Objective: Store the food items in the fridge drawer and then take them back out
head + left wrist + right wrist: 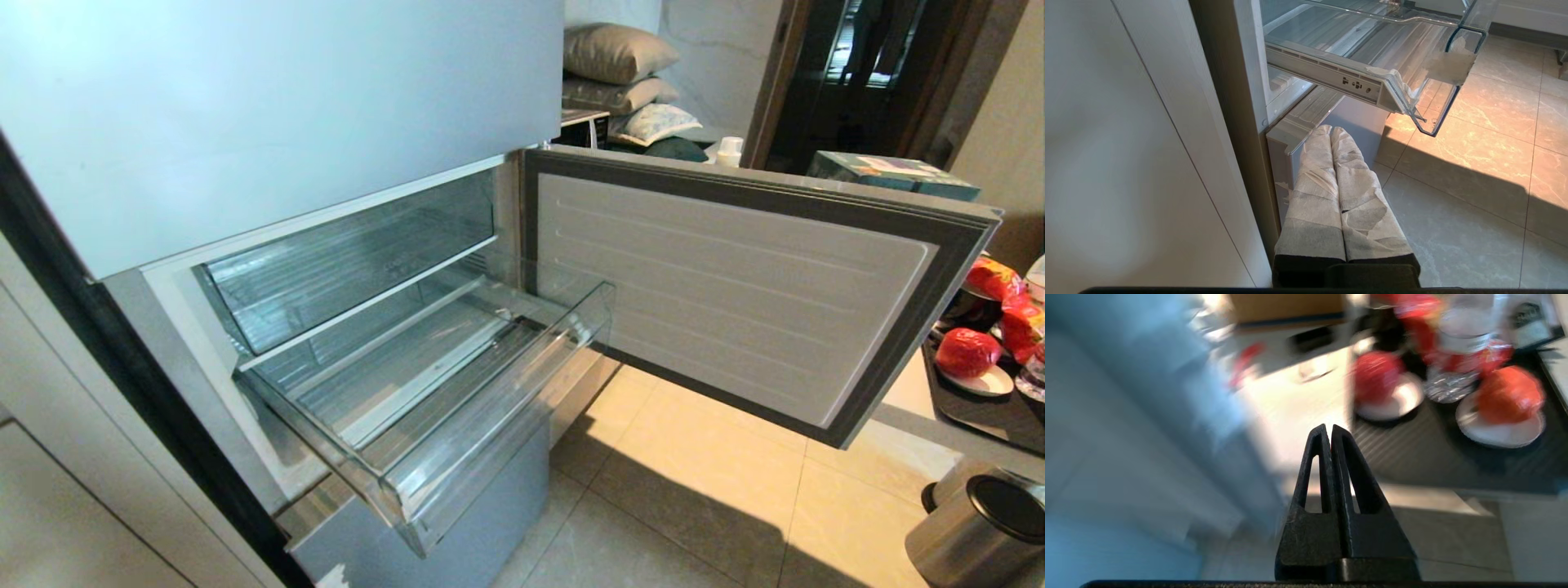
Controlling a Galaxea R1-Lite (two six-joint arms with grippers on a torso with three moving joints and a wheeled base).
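The fridge (245, 106) has its middle door (735, 286) swung open. The clear fridge drawer (490, 441) is pulled out, with nothing lying on its ribbed floor. One food item (967, 353), round and glossy red, sits on a white plate at the far right. In the right wrist view two food items (1376, 375) (1508, 394) rest on separate white plates on a black tray. My right gripper (1328, 428) is shut and empty, in the air short of them. My left gripper (1330, 130), with tape-wrapped fingers, is shut and parked low under the drawer (1437, 69). Neither arm shows in the head view.
The black tray (980, 412) also carries red snack bags (1008, 302) and a clear bottle (1466, 322). A metal bin (980, 523) stands on the tiled floor at the lower right. A white cabinet (65, 490) flanks the fridge on the left. A box (894, 174) shows beyond the door's top edge.
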